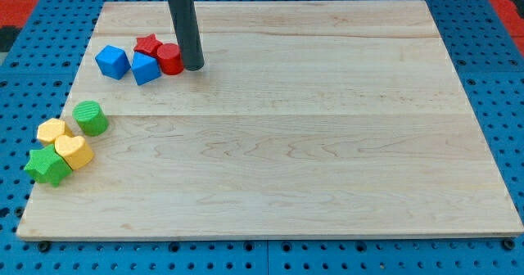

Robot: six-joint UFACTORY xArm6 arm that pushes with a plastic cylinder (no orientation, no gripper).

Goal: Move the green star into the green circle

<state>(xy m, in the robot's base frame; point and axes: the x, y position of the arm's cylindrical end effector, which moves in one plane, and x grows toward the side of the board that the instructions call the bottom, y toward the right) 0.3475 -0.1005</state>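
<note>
The green star [47,166] lies near the board's left edge, at the view's lower left. It touches a yellow heart-shaped block [75,151]. The green circle, a short cylinder [90,117], stands a little up and to the right of them. My tip [193,65] is at the view's upper left, right next to the red cylinder [169,59], far from the green star.
A yellow hexagon-like block [52,131] sits between the green cylinder and the star. A red star [148,45] and two blue blocks [112,61] [146,68] cluster left of my tip. The wooden board [327,144] sits on a blue pegboard.
</note>
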